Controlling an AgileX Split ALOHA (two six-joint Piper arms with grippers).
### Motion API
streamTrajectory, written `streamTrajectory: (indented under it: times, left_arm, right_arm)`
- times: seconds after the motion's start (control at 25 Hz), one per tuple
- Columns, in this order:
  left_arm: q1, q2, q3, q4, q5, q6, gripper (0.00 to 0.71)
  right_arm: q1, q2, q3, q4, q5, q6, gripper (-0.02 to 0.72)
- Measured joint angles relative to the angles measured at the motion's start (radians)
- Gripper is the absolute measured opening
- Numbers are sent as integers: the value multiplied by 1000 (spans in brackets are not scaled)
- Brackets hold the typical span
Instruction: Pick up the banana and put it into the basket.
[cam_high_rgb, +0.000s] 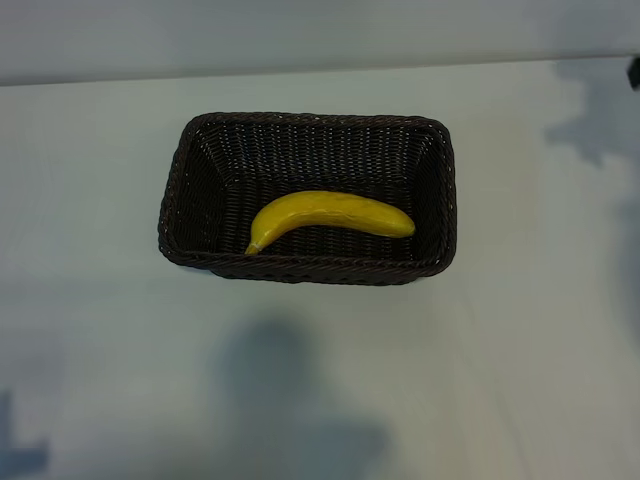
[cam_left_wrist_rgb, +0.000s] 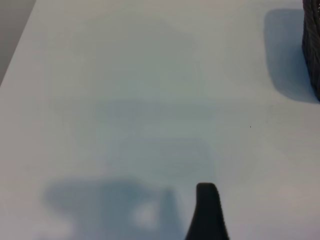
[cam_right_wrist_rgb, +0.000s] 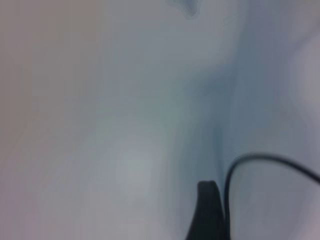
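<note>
The yellow banana (cam_high_rgb: 330, 215) lies flat inside the dark brown woven basket (cam_high_rgb: 310, 118), along its near wall, with the stem end pointing left. Nothing touches it. Neither gripper appears in the exterior view. In the left wrist view one dark finger (cam_left_wrist_rgb: 207, 212) of my left gripper hangs over bare table with nothing against it, and a strip of the basket's wall (cam_left_wrist_rgb: 312, 50) shows far off at the edge. In the right wrist view one dark finger (cam_right_wrist_rgb: 209, 212) of my right gripper likewise stands free over the pale surface. Both grippers are open and hold nothing.
The basket stands in the middle of a pale table (cam_high_rgb: 520, 350), whose far edge (cam_high_rgb: 300, 68) runs behind it. A thin black cable (cam_right_wrist_rgb: 270, 160) loops beside the right finger. A small dark part (cam_high_rgb: 634, 72) pokes in at the right edge.
</note>
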Motion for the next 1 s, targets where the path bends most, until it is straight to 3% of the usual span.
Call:
streamTrajectory:
  times: [0.4, 1.0]
  left_arm:
    - [0, 0, 0, 0, 0, 0, 571]
    - [0, 0, 0, 0, -1, 1, 571]
  right_arm:
    - [1, -514, 479, -1, 4, 8, 546]
    - [1, -1189, 925, 1, -22, 12, 546]
